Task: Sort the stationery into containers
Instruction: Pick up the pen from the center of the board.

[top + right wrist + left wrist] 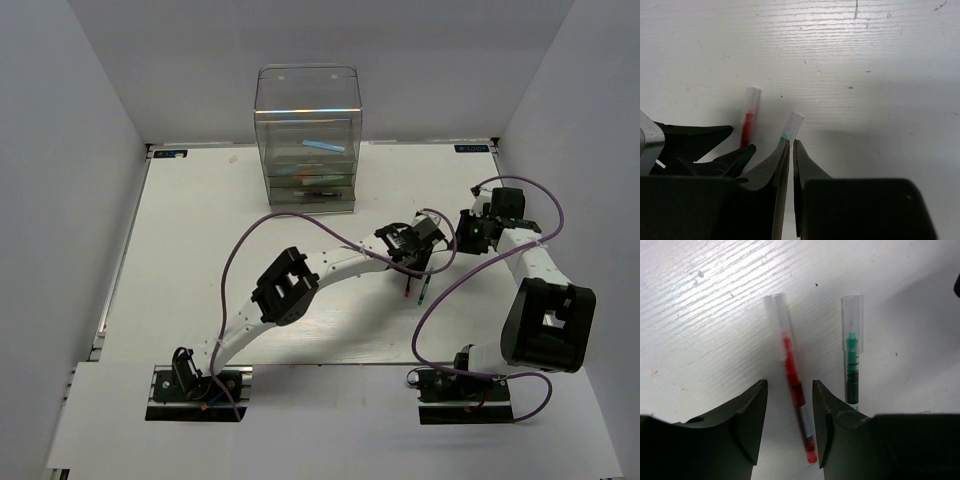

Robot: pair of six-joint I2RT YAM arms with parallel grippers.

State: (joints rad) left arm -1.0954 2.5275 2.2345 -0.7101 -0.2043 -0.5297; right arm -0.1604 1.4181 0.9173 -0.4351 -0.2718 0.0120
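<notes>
Red-inked clear pen (788, 352) lies on the white grained bench (700, 315) between the dark fingers of my left hand (789, 385), set narrow but not yet pinching. I judge this the pick-up: close squarely, lift, carry far and left. Just right lies the teal-inked clear pen (852, 365); my right hand (791, 145) is nearly closed, empty. Farthest stands the tall clear plastic drawer unit (307, 140), against plain pale walls (90, 80).
</notes>
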